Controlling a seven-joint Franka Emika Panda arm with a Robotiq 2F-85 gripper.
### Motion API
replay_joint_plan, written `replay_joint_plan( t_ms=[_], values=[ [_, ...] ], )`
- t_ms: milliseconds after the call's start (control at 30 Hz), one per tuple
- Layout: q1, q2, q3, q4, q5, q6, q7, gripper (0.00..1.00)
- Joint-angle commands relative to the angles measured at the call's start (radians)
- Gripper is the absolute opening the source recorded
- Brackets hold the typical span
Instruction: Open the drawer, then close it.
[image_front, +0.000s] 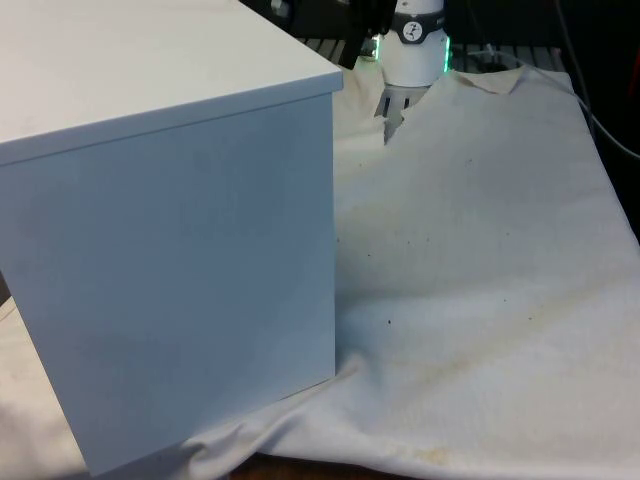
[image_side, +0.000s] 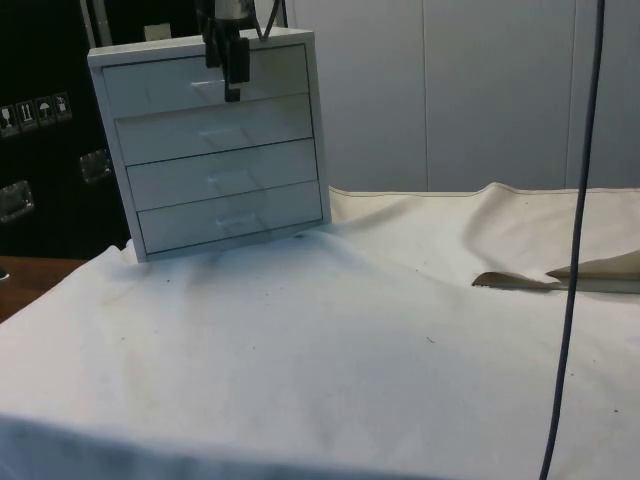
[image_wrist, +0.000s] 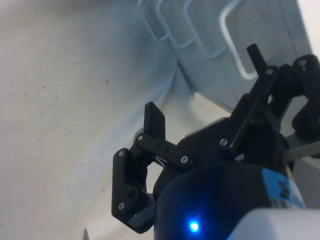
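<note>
A white chest of drawers (image_side: 215, 150) stands on the cloth with several drawers, all flush and shut. In the front view the chest (image_front: 180, 250) turns a plain side to the camera. My black gripper (image_side: 232, 90) hangs in front of the top drawer (image_side: 160, 85), right at its pale handle (image_side: 208, 88). In the wrist view the gripper (image_wrist: 206, 90) is open, fingers wide apart. One fingertip (image_wrist: 256, 56) lies beside the top drawer's white loop handle (image_wrist: 231, 37); the other fingertip (image_wrist: 155, 121) is out over the cloth. Nothing is held.
The white cloth (image_side: 350, 330) spreads out in front of the chest, rumpled into folds at the side view's right (image_side: 560, 278). A dark cable (image_side: 580, 250) hangs down there. The lower drawers' handles (image_wrist: 170, 25) line up below the top one.
</note>
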Motion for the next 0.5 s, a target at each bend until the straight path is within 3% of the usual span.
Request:
replay_joint_plan(
  t_ms=[0,100,400,433,467],
  values=[
    [-0.006,0.006,0.002,0.002,0.007,0.014,-0.006,1.0],
    [-0.003,0.011,-0.002,0.002,0.001,0.011,0.0,1.0],
    [-0.019,0.05,-0.001,0.004,0.01,0.056,0.003,1.0],
    [-0.012,0.045,-0.005,0.003,0.002,0.043,0.01,1.0],
    [-0.02,0.054,-0.003,0.004,0.01,0.062,0.003,1.0]
  ],
)
